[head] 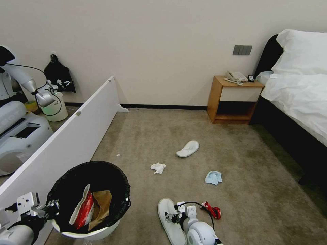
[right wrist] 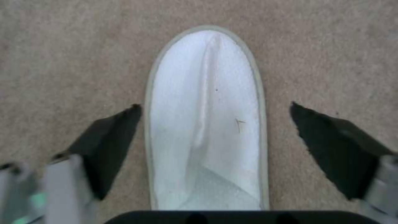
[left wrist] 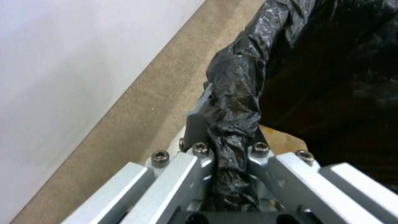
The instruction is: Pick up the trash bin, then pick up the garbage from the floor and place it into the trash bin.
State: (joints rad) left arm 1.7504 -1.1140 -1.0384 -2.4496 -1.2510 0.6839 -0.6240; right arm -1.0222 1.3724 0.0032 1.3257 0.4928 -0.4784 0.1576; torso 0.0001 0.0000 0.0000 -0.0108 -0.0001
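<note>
Head view. Trash bin [head: 89,200]: white, black liner, at the robot's left front beside a white panel [head: 73,136]; a red packet and brown paper bag lie inside it. Left gripper [head: 51,206]: at the bin's near-left rim. Right gripper [head: 172,216]: low over the near slipper [head: 170,217], which lies on the carpet [head: 238,177] with its long axis running away from the robot. Other garbage, all well apart from both grippers: far slipper [head: 188,148], tissue [head: 158,167], blue mask [head: 213,177]; red can [head: 212,209] just right of the right arm.

Left wrist view. Left gripper [left wrist: 228,149]: clamped on the bin's rim, liner bunched between the fingers.

Right wrist view. Near slipper [right wrist: 207,124]: centred between the two dark fingertips [right wrist: 112,146], spread wide, one on each long side, neither touching. Judgement: closing would take the slipper across its width; the right arm is much the nearer.
</note>
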